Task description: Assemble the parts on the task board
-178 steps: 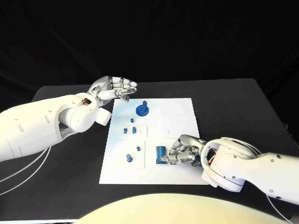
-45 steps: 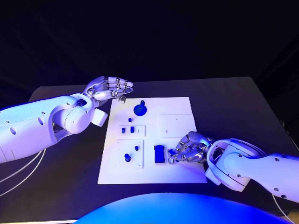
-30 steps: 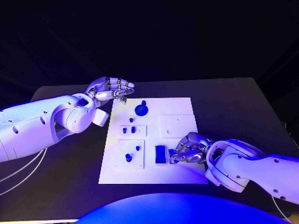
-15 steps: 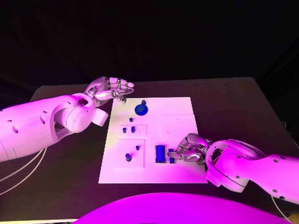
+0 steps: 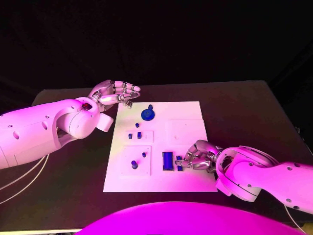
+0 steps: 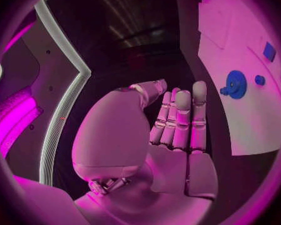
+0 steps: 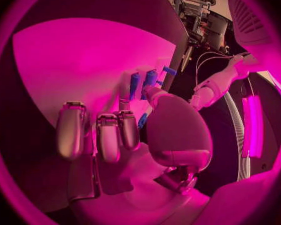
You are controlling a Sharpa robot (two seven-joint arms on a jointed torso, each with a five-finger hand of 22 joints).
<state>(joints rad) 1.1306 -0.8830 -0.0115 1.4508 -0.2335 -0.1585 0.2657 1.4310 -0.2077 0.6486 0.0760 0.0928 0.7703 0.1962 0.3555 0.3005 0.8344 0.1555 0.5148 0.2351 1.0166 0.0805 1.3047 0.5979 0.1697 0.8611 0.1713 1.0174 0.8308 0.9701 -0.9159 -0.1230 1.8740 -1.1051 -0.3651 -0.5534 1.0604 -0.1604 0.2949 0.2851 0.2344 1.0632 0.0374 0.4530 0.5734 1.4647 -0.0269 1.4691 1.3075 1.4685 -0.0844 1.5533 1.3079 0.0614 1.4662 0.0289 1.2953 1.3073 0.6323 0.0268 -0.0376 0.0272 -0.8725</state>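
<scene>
Task board: the white plate (image 5: 188, 142) lies in the middle of the black table (image 5: 248, 107), its long side running away from the robot.
Round part: a blue disc with a small knob (image 5: 148, 114) sits near the far end of the board; the left wrist view shows it too (image 6: 235, 84).
Small pegs: two short blue pegs (image 5: 134, 135) stand side by side in a raised square at mid-board, and two more (image 5: 135, 164) stand in the square nearer the robot.
Blue block: an upright oblong part (image 5: 167, 160) stands at the near end of the board, just beside the right hand.
Small blue piece: a narrow piece (image 5: 179, 163) is at the right fingertips; whether it is pinched, merely touched or clear of them cannot be told.
Right hand: it (image 5: 196, 157) hovers over the board's near end, fingers curled toward the blue block.
Left hand: it (image 5: 118, 93) hovers beyond the board's far left corner, fingers curled in, holding nothing.
</scene>
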